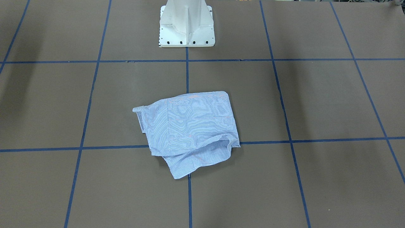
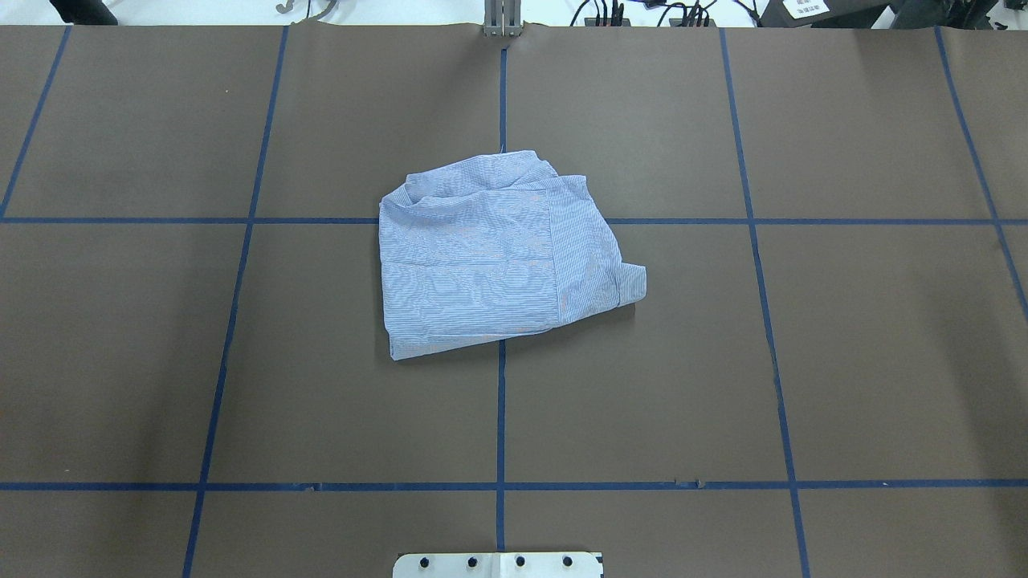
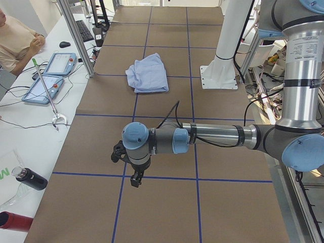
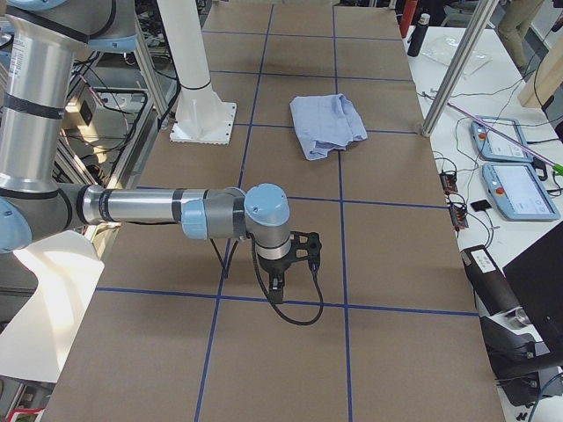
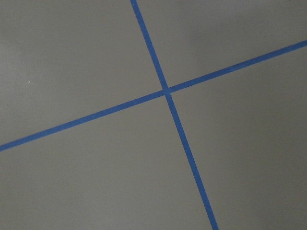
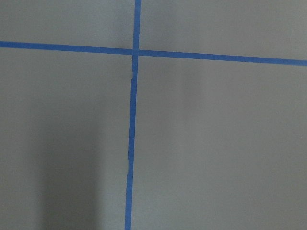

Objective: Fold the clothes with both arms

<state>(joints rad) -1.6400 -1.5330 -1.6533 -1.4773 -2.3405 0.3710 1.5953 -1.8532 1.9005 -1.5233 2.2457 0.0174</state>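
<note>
shirt: striped light blue-and-white shirt (image 2: pixel 498 253) lay folded at centre, far edge rumpled | grippers: my black left gripper (image 3: pixel 134 179) and black right gripper (image 4: pixel 277 283) hung well away, jaws untellable | risk: pinching one layer would unfold it

The black two-finger left gripper (image 3: pixel 135 180) and right gripper (image 4: pixel 277 284) show only in side views — jaws too small to judge. The white metal pedestal base (image 1: pixel 186 31) is cropped at top.

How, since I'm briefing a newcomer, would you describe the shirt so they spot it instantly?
Start at the brown table gridded with blue tape. Straight out from the white pedestal base, on the centre line, lies the shirt. It is the only cloth there: pale blue-and-white fine stripes, folded into a rumpled bundle.
</note>
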